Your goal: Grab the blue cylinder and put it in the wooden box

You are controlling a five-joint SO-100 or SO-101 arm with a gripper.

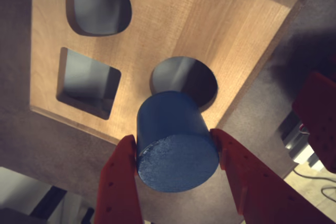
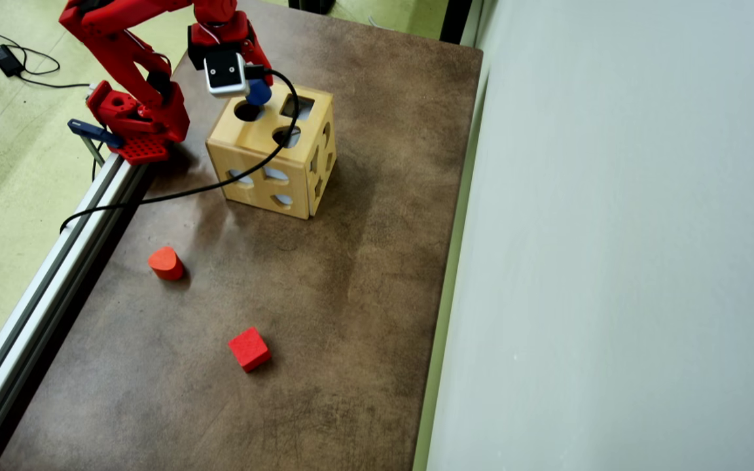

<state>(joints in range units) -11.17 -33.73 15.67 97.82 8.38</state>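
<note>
My red gripper (image 1: 176, 142) is shut on the blue cylinder (image 1: 176, 140), one finger on each side of it. In the wrist view the cylinder hangs over the top face of the wooden box (image 1: 220, 30), its far end just in front of the round hole (image 1: 184, 77). A square hole (image 1: 88, 81) and a teardrop hole (image 1: 98, 2) lie to the left. In the overhead view the cylinder (image 2: 259, 91) shows as a blue spot under the wrist camera, over the box (image 2: 262, 167) top, between the round and square holes.
A red-orange rounded block (image 2: 166, 263) and a red cube (image 2: 249, 348) lie on the brown table (image 2: 351, 294) nearer the front. The arm's base (image 2: 135, 124) and an aluminium rail (image 2: 56, 261) line the table's left edge. A pale wall (image 2: 612, 229) bounds the right side.
</note>
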